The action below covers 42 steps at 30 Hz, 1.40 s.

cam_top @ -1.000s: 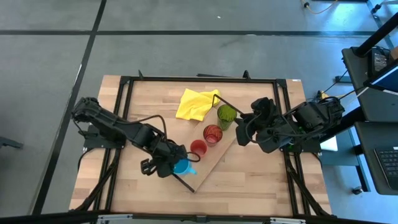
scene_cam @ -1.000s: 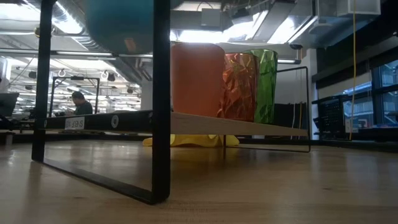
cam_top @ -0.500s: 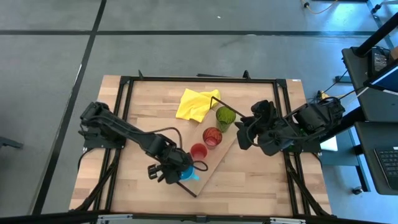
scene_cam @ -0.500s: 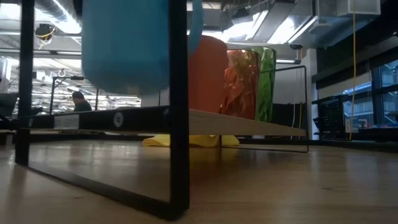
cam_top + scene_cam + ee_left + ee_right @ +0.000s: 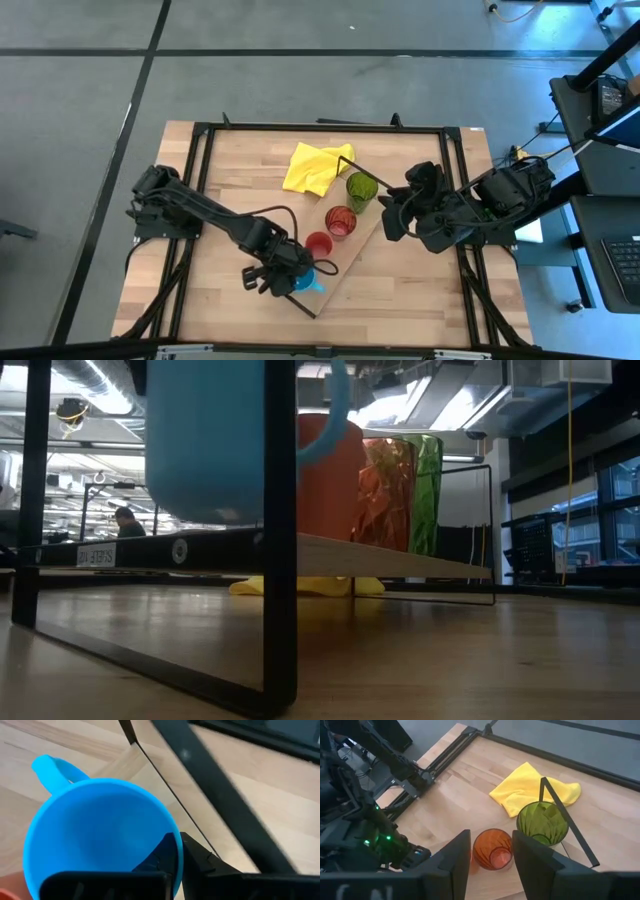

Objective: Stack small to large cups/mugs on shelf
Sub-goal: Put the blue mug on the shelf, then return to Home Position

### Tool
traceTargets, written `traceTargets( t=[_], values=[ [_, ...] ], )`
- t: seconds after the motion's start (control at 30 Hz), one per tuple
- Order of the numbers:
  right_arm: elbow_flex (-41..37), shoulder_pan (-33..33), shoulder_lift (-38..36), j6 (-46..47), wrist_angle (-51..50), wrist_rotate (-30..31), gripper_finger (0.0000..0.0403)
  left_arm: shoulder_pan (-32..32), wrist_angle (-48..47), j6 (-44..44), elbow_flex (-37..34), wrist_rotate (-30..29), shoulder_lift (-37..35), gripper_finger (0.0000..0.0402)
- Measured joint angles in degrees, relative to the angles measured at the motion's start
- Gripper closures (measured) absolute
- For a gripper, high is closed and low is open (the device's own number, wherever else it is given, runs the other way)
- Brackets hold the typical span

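Observation:
My left gripper (image 5: pixel 292 279) is shut on the blue handled mug (image 5: pixel 305 282) over the near end of the light-wood shelf (image 5: pixel 350 252). The shelf lies slantwise on the table. Standing on it in a row are the small red cup (image 5: pixel 319 243), the dark red glass (image 5: pixel 342 220) and the green tumbler (image 5: pixel 362 187). In the low view the mug (image 5: pixel 205 440) has its base close over the board (image 5: pixel 380 563); whether they touch I cannot tell. My right gripper (image 5: pixel 385 215) waits open just right of the shelf. My left gripper pinches the blue mug's rim (image 5: pixel 176 851) on the side opposite the handle (image 5: pixel 50 767). One finger (image 5: pixel 159 857) is inside the mug and one finger (image 5: pixel 205 862) is outside. The fingers come from above, pointing down. The mug hangs upright below them.
A crumpled yellow cloth (image 5: pixel 315 165) lies on the table beyond the shelf's far end. Thin black bars (image 5: pixel 280 530) stand at the shelf's ends. A black frame (image 5: pixel 320 128) runs round the tabletop. Bare wood lies near right of the shelf (image 5: pixel 420 290).
My left gripper has carried the blue mug toward the table's near edge and a little right, and lowered it close to the shelf's near end. The shelf's near end has shifted slightly on the table.

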Motion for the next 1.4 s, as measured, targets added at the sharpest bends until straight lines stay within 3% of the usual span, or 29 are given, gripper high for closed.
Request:
traceTargets(
  t=[0.37, 1.23, 1.4],
  values=[
    [0.0, 0.0, 0.0, 0.0, 0.0, 0.0, 0.0256, 0.3, -0.3, 1.2, 0.1, -0.5, 1.7, 0.0391],
    [0.0, 0.0, 0.0, -0.4, 0.0, 0.0, 0.0256, 0.3, -0.4, -2.0, 0.1, -1.9, 1.2, 0.0327],
    [0.0, 0.0, 0.0, -0.5, 0.0, 0.0, 0.0256, 0.3, -2.7, -2.5, 3.4, -1.7, 0.9, 0.0327]
  ],
)
